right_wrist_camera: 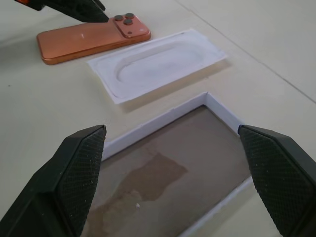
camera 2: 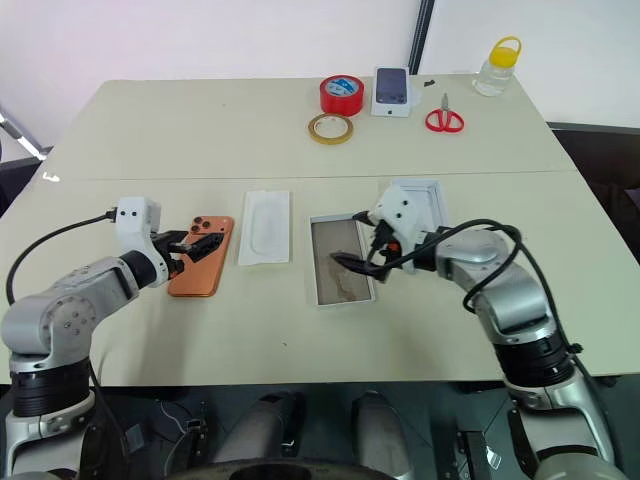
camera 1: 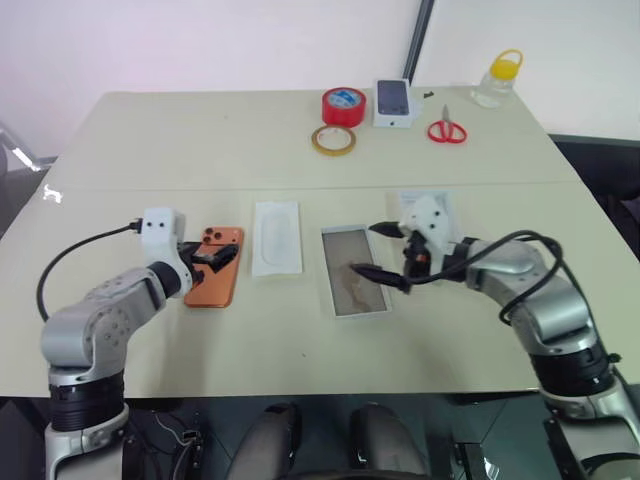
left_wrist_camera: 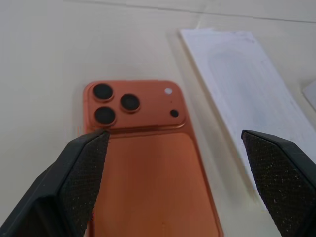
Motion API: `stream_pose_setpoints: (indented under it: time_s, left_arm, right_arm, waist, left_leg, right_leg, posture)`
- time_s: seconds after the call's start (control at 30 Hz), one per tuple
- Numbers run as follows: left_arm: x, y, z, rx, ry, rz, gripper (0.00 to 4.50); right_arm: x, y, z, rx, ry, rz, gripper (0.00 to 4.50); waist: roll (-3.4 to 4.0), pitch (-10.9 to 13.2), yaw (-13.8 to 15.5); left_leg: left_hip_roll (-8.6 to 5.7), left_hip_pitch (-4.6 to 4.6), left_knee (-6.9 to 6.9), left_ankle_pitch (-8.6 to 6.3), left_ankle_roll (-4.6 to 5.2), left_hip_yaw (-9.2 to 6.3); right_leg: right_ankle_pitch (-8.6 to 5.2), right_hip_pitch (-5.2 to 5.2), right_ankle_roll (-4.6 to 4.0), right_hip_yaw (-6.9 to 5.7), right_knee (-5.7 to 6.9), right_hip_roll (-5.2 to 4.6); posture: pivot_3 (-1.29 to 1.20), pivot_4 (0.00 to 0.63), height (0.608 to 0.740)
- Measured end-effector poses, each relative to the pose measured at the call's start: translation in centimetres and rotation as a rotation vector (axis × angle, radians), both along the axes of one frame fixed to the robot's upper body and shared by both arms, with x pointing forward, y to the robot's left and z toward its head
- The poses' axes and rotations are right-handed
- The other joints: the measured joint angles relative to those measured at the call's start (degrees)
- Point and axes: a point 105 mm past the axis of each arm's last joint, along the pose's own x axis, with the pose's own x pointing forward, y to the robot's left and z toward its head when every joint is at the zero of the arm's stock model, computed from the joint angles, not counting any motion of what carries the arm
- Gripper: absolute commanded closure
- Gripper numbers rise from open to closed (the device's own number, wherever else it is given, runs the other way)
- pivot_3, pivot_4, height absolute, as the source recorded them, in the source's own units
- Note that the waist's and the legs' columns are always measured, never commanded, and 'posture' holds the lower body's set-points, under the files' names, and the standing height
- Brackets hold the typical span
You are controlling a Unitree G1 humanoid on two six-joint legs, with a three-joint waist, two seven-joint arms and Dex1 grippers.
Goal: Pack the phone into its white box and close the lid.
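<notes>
The orange phone (camera 1: 213, 281) lies face down on the table, its three dark lenses (left_wrist_camera: 112, 102) at the far corner. My left gripper (camera 1: 216, 258) hovers open just above the phone's lens end, a finger on either side in the left wrist view. The white box (camera 1: 328, 272) lies open at the table's middle, low-walled with a brownish, stained bottom. My right gripper (camera 1: 383, 253) hangs open over the box's right edge, with nothing between its fingers. A second white box part (camera 2: 418, 193) sits behind that gripper, partly hidden.
A white moulded insert (camera 1: 276, 237) lies between the phone and the box. At the far edge are a red tape roll (camera 1: 344, 105), a yellowish tape ring (camera 1: 333, 140), a small white carton printed with a dark phone (camera 1: 394, 103), red scissors (camera 1: 447, 130) and a yellow-capped bottle (camera 1: 497, 78).
</notes>
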Motion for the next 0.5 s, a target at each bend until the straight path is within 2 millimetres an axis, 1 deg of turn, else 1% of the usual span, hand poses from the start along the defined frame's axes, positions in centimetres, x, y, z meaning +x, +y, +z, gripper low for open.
stream_pose_setpoints:
  time_s: [0.03, 0.1, 0.13, 0.2, 0.27, 0.4, 0.5]
  left_arm:
    - [-0.1, 0.3, 0.0, -0.022, 0.01, 0.022, 0.0]
    - [-0.1, 0.3, 0.2, -0.089, 0.028, 0.044, 0.0]
    - [-0.1, -0.1, 0.5, -0.119, 0.035, 0.039, 0.0]
    - [-0.1, -0.9, 0.9, -0.157, 0.051, 0.016, 0.0]
    - [-0.1, -1.6, 1.2, -0.193, 0.07, -0.002, 0.0]
    - [0.0, -4.6, 1.1, -0.257, 0.137, -0.087, 0.0]
    - [0.3, -5.7, 0.9, -0.262, 0.171, -0.109, 0.0]
  right_arm:
    - [-0.1, 0.9, 0.0, -0.001, 0.007, 0.014, 0.04]
    - [-0.3, 2.5, 0.2, 0.006, 0.006, 0.042, 0.04]
    - [-0.3, 3.4, 0.4, 0.011, -0.006, 0.062, 0.04]
    - [-0.4, 4.4, 0.8, 0.013, -0.023, 0.084, 0.04]
    - [-0.4, 4.5, 0.7, 0.007, -0.03, 0.081, 0.04]
    - [-0.1, 4.1, 0.7, -0.004, -0.038, 0.074, 0.04]
    - [0.0, 3.5, 0.7, -0.021, -0.044, 0.064, 0.04]
  waist:
    - [0.0, 0.0, 0.03]
    - [-0.01, 0.0, 0.29]
    - [-0.01, 0.0, 0.31]
    - [-0.05, -0.02, 0.51]
    - [-0.05, -0.02, 0.54]
    - [-0.06, -0.02, 0.36]
    - [-0.06, -0.02, -0.04]
  left_leg:
    - [0.0, 0.0, 0.0, 0.0, 0.0, 0.0]
    - [-0.01, -0.01, 0.05, 0.0, -0.01, 0.0]
    - [-0.01, -0.01, 0.06, 0.0, -0.01, 0.0]
    - [-0.03, -0.02, 0.06, 0.0, 0.0, 0.0]
    - [-0.06, -0.02, 0.07, 0.0, 0.0, 0.0]
    - [-0.05, -0.02, 0.07, 0.0, 0.0, 0.01]
    - [0.0, -0.01, 0.06, 0.01, -0.02, 0.07]
  right_leg:
    - [0.0, -0.01, 0.0, 0.01, 0.02, 0.01]
    - [0.0, 0.0, 0.0, 0.01, 0.03, 0.01]
    - [0.0, 0.01, 0.0, 0.01, 0.02, 0.01]
    - [0.0, 0.04, 0.01, 0.0, -0.02, 0.0]
    - [0.0, 0.06, 0.01, 0.0, -0.05, -0.02]
    - [0.01, 0.04, 0.01, -0.01, 0.0, 0.0]
    - [0.01, -0.06, 0.01, 0.06, 0.14, 0.06]
  posture:
    - [0.0, 0.15, 0.74]
    - [0.0, 0.15, 0.74]
    - [0.0, 0.15, 0.74]
    - [0.0, 0.15, 0.74]
    - [0.0, 0.15, 0.74]
    - [0.0, 0.15, 0.74]
    - [0.0, 0.15, 0.74]
